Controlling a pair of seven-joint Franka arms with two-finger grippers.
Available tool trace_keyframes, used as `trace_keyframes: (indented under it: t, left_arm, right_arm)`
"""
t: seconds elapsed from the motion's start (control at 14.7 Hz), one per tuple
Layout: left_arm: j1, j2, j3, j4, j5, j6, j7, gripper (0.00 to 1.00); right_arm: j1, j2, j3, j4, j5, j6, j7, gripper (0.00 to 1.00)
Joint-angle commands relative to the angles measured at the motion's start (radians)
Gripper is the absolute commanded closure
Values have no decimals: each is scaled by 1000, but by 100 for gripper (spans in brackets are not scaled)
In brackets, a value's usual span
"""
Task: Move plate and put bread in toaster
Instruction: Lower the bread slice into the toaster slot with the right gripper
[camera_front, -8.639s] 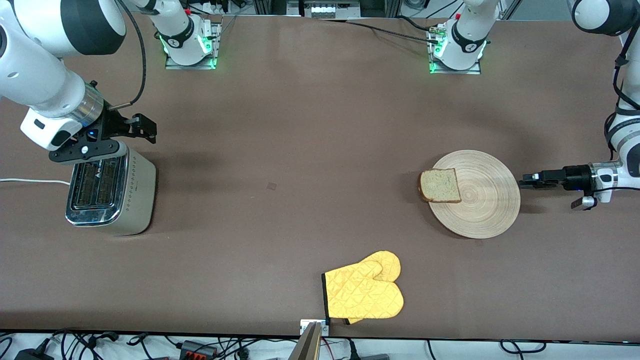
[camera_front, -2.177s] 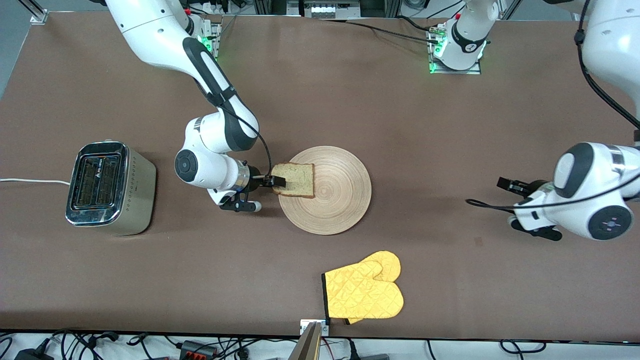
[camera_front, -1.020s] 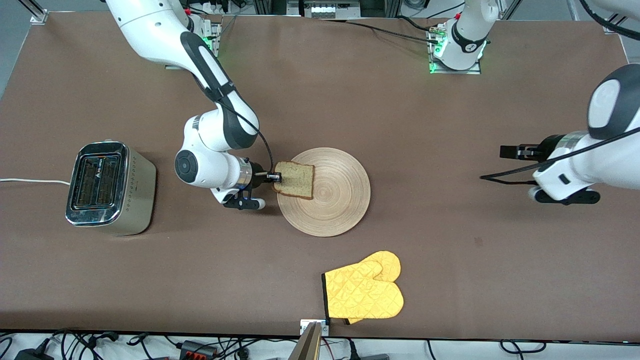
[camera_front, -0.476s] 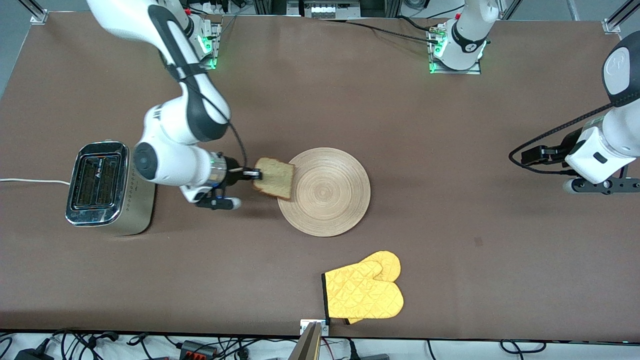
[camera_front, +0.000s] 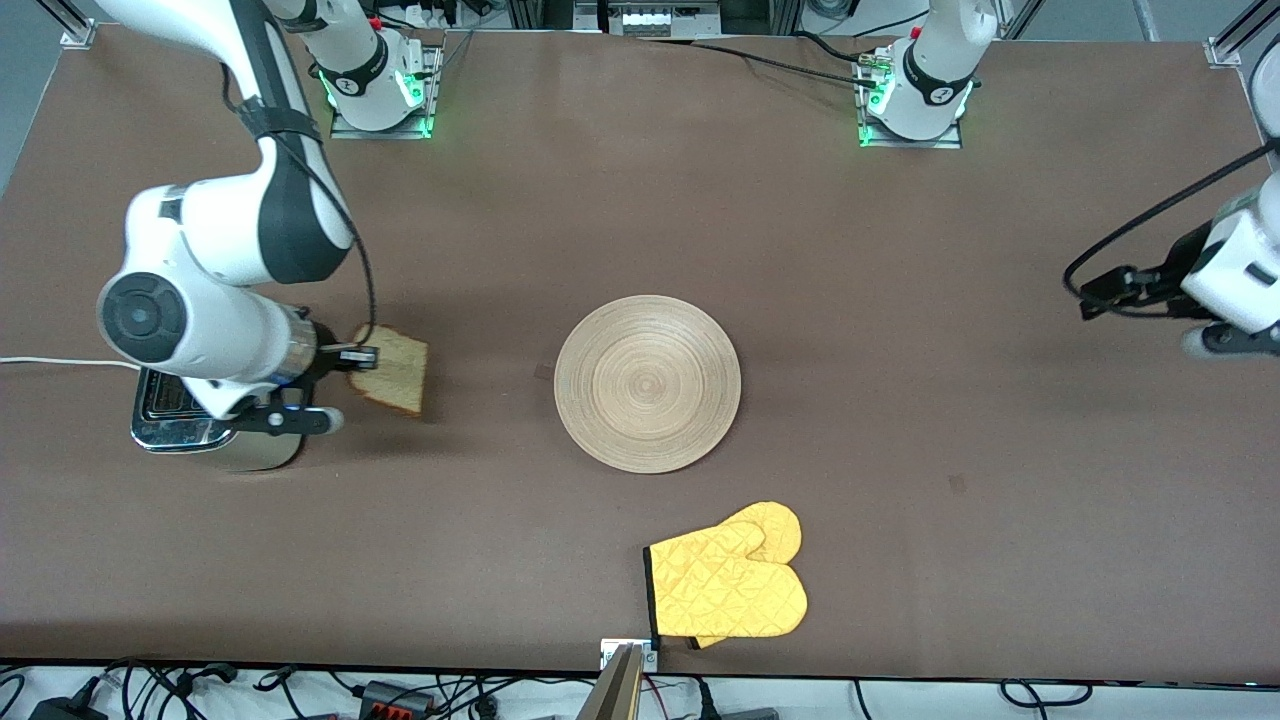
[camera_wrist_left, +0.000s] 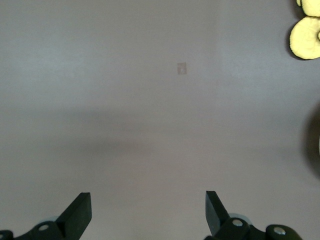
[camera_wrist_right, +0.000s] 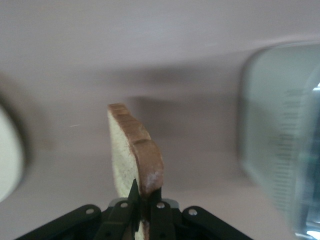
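My right gripper (camera_front: 362, 354) is shut on one edge of the bread (camera_front: 393, 369), a brown-crusted slice held in the air beside the toaster (camera_front: 170, 425), toward the plate. In the right wrist view the bread (camera_wrist_right: 132, 155) stands edge-on between the shut fingers, with the toaster (camera_wrist_right: 280, 140) to one side. My right arm hides most of the toaster in the front view. The round light-wood plate (camera_front: 647, 383) lies bare at the table's middle. My left gripper (camera_front: 1092, 293) is up in the air at the left arm's end of the table; the left wrist view shows its fingers (camera_wrist_left: 80, 215) wide apart and empty.
A yellow quilted oven mitt (camera_front: 727, 585) lies near the table's front edge, nearer the front camera than the plate; its tip shows in the left wrist view (camera_wrist_left: 306, 37). The toaster's white cord (camera_front: 60, 362) runs off the right arm's end of the table.
My right gripper lifted the bread off the plate and carried it toward the toaster. The plate was moved to the table's middle. My left arm drew back toward its end of the table.
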Motion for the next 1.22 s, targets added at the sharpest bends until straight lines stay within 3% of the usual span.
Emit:
trace_keyframes:
  t: [0.0, 0.14, 0.34, 0.68, 1.16]
  left_arm:
    - [16, -89, -37, -89, 7, 10, -25, 0]
    - [-1, -63, -35, -79, -34, 44, -20, 0]
    - [4, -52, -38, -76, -39, 68, -20, 0]
    - [1, -69, -51, -79, -34, 38, -28, 0]
    - [7, -63, -49, -78, -25, 76, -29, 0]
  right_arm:
    - [4, -51, -91, 8, -65, -30, -111, 100]
    - [18, -73, -142, 9, -90, -53, -145, 100]
    - [21, -86, -136, 86, -231, -119, -147, 100]
    - [5, -80, -142, 71, -373, -125, -144, 100]
    - [-22, -56, -142, 22, -377, -124, -139, 100]
